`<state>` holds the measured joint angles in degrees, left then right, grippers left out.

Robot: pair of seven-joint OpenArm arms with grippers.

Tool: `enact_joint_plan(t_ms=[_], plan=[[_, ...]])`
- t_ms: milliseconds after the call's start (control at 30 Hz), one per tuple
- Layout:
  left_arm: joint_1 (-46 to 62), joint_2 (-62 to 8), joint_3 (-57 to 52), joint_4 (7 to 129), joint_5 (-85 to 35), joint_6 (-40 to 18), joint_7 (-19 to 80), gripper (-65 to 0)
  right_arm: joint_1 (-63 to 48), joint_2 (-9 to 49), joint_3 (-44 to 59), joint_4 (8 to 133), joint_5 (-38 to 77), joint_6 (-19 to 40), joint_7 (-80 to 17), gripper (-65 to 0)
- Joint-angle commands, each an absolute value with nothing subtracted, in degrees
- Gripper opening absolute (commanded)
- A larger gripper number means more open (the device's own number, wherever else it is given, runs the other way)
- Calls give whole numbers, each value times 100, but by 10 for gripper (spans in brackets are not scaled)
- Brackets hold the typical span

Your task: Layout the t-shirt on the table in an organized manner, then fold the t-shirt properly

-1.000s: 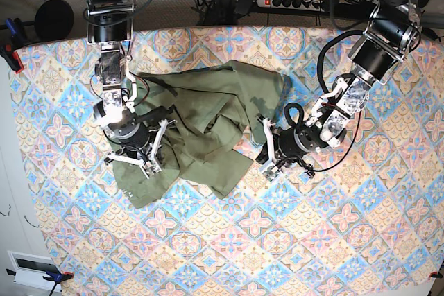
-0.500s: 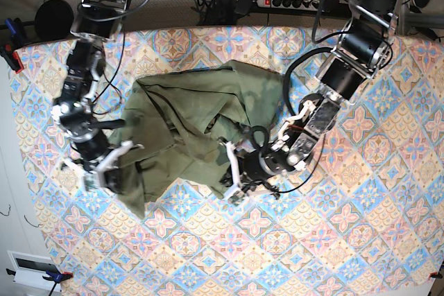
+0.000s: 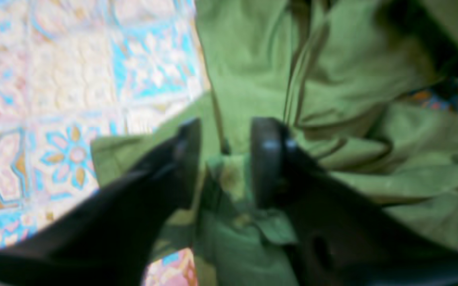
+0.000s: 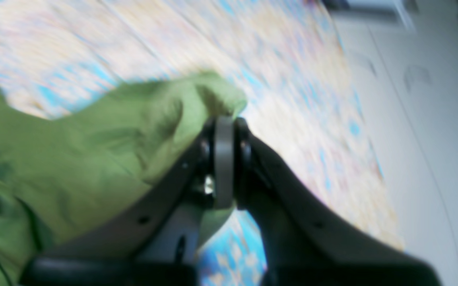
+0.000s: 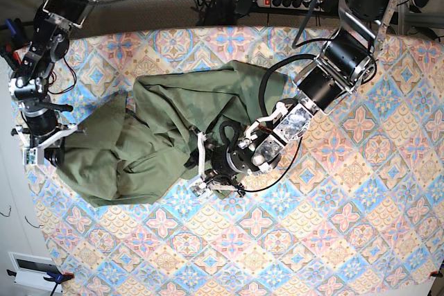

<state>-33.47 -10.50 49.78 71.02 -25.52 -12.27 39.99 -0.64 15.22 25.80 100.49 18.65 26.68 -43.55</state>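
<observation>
Table (image 5: pixel 333 240): large, covered in tile-patterned cloth of blue, pink, orange and cream; most of the near half bare.

T-shirt (image 5: pixel 173 129): olive green, crumpled, lying on the far-left part of the table. One end is drawn out toward the table's left edge; the rest is bunched in folds toward the middle.

Right gripper (image 4: pixel 224 119): at the table's left edge, jaws pressed together, pinching a bunched corner of the t-shirt. The cloth wraps over the fingertips in the right wrist view, which is blurred.

Left gripper (image 3: pixel 224 159): low over the shirt's near edge by the middle of the table. Jaws spread apart, with green fabric lying between and under them; not clamped on it. This view is blurred as well.
</observation>
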Motion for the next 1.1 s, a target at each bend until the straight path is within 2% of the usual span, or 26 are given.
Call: enact_joint_plan(t_ms=[0, 67, 133, 600, 1067], plan=[[-3600, -1015, 4971, 7204, -2580, -1218, 3820, -386, 101, 1622, 2624, 10176, 2053, 2659, -4101, -648], [-3662, -1015, 5015, 7196, -2580, -1218, 3820, -347, 101, 1622, 2642, 10176, 2070, 2659, -4101, -648], [-3688, -1033, 5015, 7169, -2580, -1218, 3820, -341, 101, 1622, 2642, 10176, 2070, 2659, -4101, -648], [-3820, -998, 5288, 6545, -2589, -1226, 3793, -335, 101, 1622, 2598, 10176, 2070, 2659, -4101, -648], [-3820, -637, 5745, 5938, -2659, -1235, 3793, -340, 101, 1622, 2598, 10334, 2070, 2659, -4101, -648]])
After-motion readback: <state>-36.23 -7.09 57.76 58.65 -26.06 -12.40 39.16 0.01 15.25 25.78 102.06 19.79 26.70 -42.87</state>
